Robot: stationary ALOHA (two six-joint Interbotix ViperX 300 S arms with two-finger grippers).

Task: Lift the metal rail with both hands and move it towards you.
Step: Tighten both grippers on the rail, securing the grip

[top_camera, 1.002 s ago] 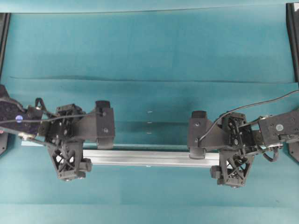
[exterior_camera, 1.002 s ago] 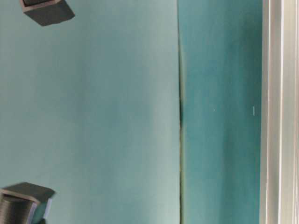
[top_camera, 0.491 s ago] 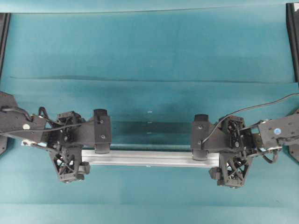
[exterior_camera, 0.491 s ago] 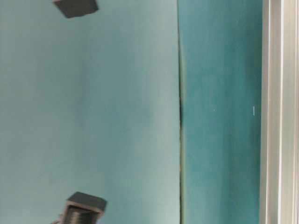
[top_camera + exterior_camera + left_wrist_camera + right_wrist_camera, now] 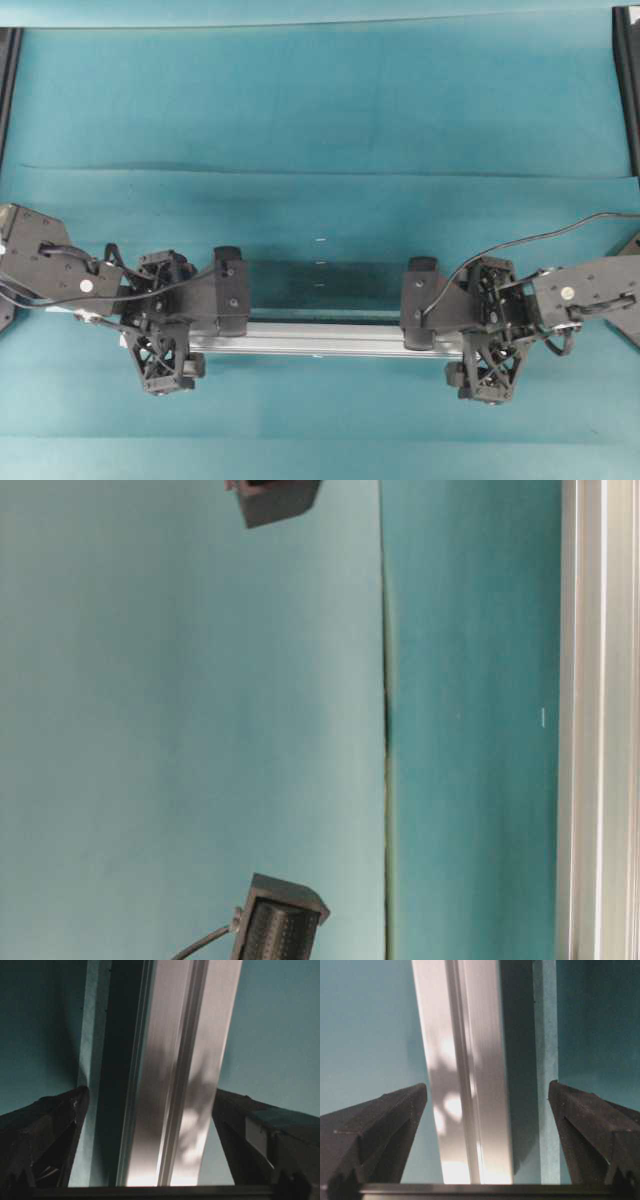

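Observation:
The metal rail (image 5: 320,340) lies lengthwise across the teal cloth, silver-grey with grooves. It also shows as a bright bar in the table-level view (image 5: 600,720). My left gripper (image 5: 163,322) stands open over the rail's left end, one lattice finger on each side. In the left wrist view the rail (image 5: 175,1060) runs between the spread fingers of my left gripper (image 5: 150,1092) with cloth showing on both sides. My right gripper (image 5: 488,330) straddles the rail's right end the same way. The right wrist view has the rail (image 5: 460,1035) between the wide-apart fingers of my right gripper (image 5: 487,1086), untouched.
A thin pale strip (image 5: 92,1020) lies alongside the rail on its far side (image 5: 545,1035). Black frame posts stand at the far left (image 5: 8,80) and far right (image 5: 625,80). A fold (image 5: 320,172) crosses the cloth. The right arm's cable (image 5: 560,230) arcs above the table.
Both grippers have sunk lower around the rail, and each has shifted a little toward the middle. The rail has stayed where it lay. Both grippers stay open.

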